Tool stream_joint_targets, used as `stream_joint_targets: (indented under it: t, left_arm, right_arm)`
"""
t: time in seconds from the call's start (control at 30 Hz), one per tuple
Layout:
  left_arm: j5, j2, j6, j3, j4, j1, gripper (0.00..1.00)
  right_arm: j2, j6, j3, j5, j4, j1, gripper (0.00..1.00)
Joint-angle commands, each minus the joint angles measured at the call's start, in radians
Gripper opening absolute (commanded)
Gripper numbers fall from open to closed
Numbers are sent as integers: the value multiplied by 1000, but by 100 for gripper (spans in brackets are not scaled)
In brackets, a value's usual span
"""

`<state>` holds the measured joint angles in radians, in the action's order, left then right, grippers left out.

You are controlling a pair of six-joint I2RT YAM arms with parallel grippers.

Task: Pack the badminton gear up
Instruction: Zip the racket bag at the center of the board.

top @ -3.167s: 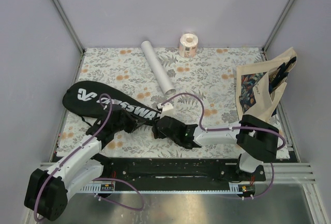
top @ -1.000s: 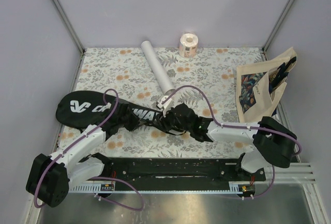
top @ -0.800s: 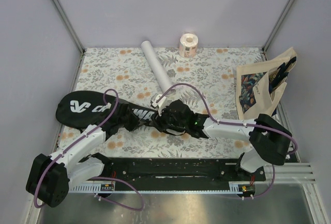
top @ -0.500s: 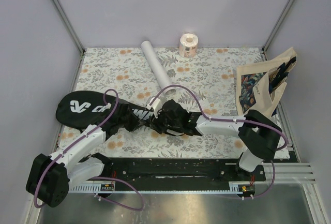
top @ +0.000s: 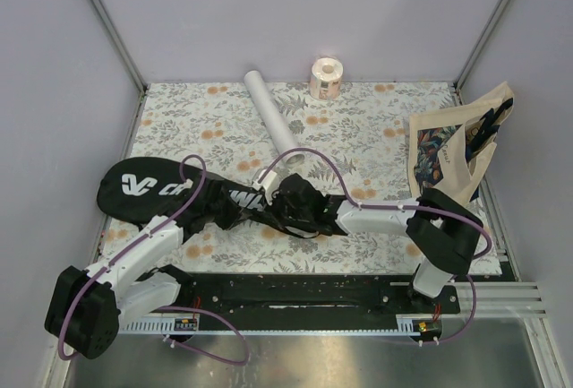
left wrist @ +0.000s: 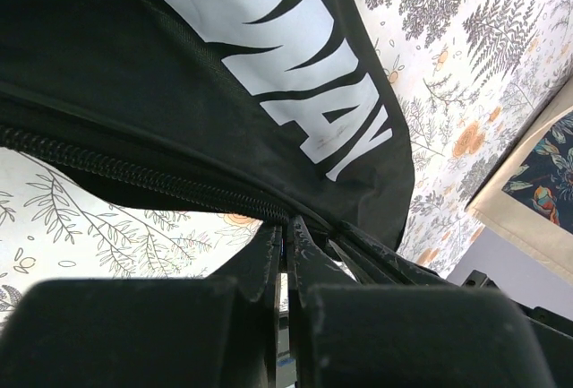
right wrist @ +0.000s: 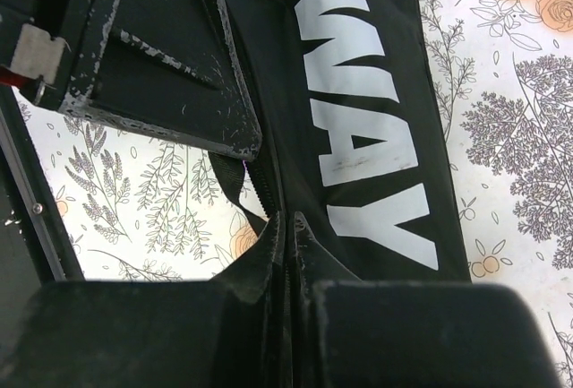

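Note:
The long black racket bag (top: 148,184) lettered in white lies across the left half of the floral mat, its narrow end towards the middle. My left gripper (top: 224,215) is shut on the bag's near zipper edge (left wrist: 179,182); in the left wrist view the gripper (left wrist: 286,231) pinches the seam. Just to its right, my right gripper (top: 273,211) is shut on the same zipper edge, and in the right wrist view that gripper (right wrist: 288,219) closes beside the lettering (right wrist: 367,137). The white tube (top: 273,124) lies apart behind the bag, untouched.
A small pinkish paper roll (top: 326,77) stands at the back wall. A beige printed tote bag (top: 445,157) leans at the right wall and also shows at the edge of the left wrist view (left wrist: 537,182). The black rail (top: 295,289) runs along the near edge.
My right gripper has slid left along the bag towards the left gripper and has closed on the zipper edge. The left arm and the bag have stayed put over the last second.

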<state>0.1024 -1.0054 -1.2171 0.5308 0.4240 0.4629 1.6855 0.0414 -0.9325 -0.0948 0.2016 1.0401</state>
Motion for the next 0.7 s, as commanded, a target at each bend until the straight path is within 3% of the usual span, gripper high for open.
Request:
stream_joint_targets:
  t: [0.0,0.33,0.67]
  left_arm:
    - [-52,17,42,64,-5,-4,0]
    - [-128,5,114,103,88,-32,0]
    - [-69,-1,185,103,101,-107,0]
  right_arm:
    - [-69,-35,63,85,51,0,0]
    - [-179,-207,221,306,156,-2,0]
    - [-283,-351,320,588,87,-5,0]
